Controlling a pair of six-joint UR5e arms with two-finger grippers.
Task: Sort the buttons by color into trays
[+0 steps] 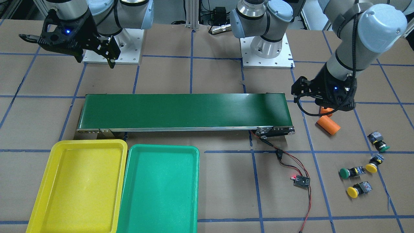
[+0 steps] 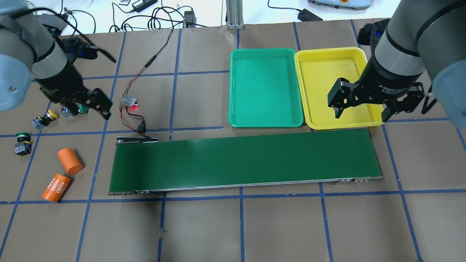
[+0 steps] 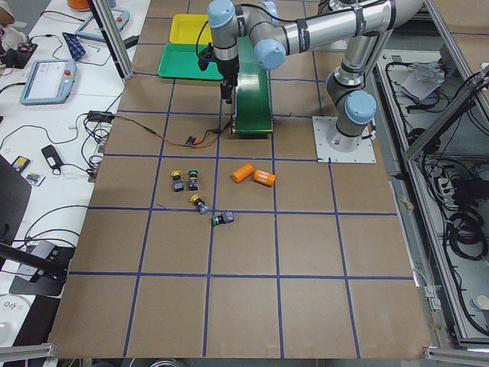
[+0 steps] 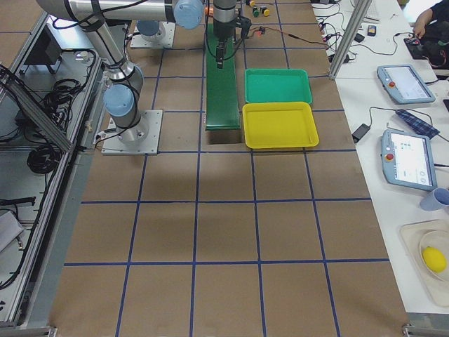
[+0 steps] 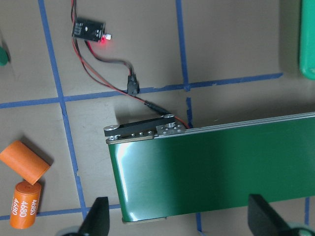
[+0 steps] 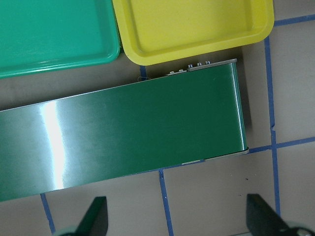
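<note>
1. Brown paper (image 2: 204, 225) gridded with blue tape covers the table, and one long dark-green conveyor belt (image 2: 244, 160) lies across its middle.
2. The left gripper (image 5: 178, 219) hangs above one end of the belt, its jaws spread wide with nothing between them. The right gripper (image 2: 361, 111) hangs near the other end, equally wide and bare.
3. Four buttons lie on the paper on the left gripper's outer side, away from the belt: a yellow button (image 1: 373, 165), another yellow button (image 1: 358, 188), a green button (image 1: 350, 172) and another green button (image 1: 380, 142).
4. Two trays sit just beside each other, beyond the belt from the right gripper: the yellow tray (image 1: 87, 181) opposite it and the green tray (image 1: 161, 187) further toward the left gripper.
5. Two orange cylinders (image 2: 70, 165) lie near the left gripper, on the robot's side of the buttons. One small circuit board (image 2: 129, 101), glowing red, is wired to the belt.
6. The front-facing view shows all four buttons. The overhead view shows only three, one of them half hidden by the left gripper.
7. The overhead view shows both cylinders whole and the 4680 mark on one. In the front-facing view the left gripper covers part of one cylinder.
</note>
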